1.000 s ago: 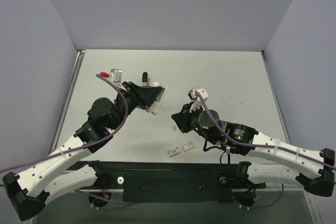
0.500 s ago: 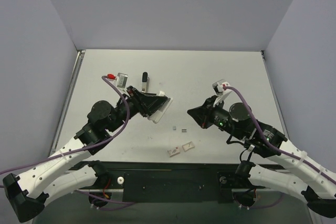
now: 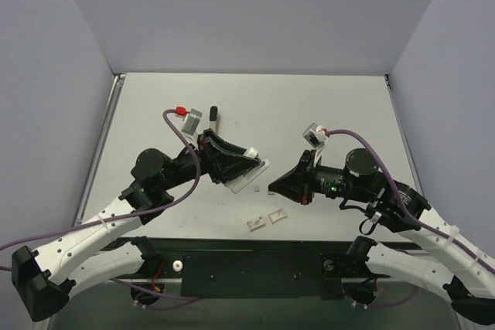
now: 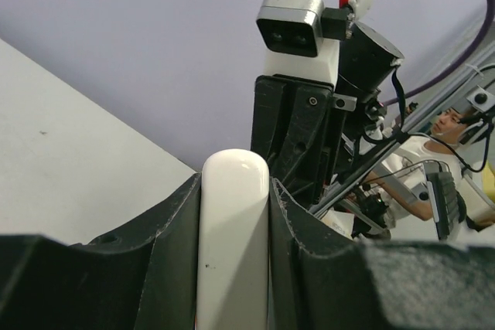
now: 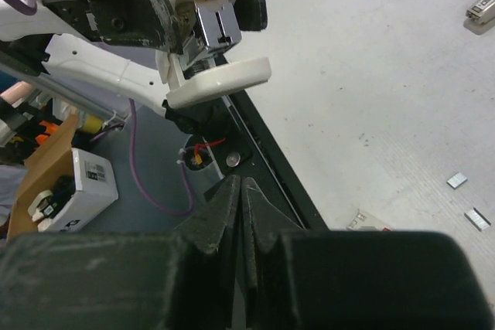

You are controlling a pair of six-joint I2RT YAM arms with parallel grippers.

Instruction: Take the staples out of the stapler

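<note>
My left gripper [image 3: 249, 165] is shut on the white stapler shell [image 3: 254, 168] and holds it tilted above the table's middle. In the left wrist view the shell [image 4: 232, 237] stands between the left gripper's fingers [image 4: 234, 185]. The right wrist view shows the stapler's open end [image 5: 210, 13] with its metal channel. My right gripper [image 3: 272, 188] is shut and empty, just right of the stapler and high over the table; its jaws [image 5: 237, 185] touch. Two tiny grey staples strips [image 5: 457, 181] lie on the table; both show in the top view [image 3: 256, 188].
Two small white tabs with red marks [image 3: 265, 219] lie near the front edge. A black-ended metal bar [image 3: 214, 118] lies at the back left and shows in the right wrist view [image 5: 483, 5]. The table's black front rail [image 3: 255, 253] runs below the grippers.
My left gripper has carried the stapler right and toward the front. My right gripper swung away to the right, then came back in to the stapler's right side.
</note>
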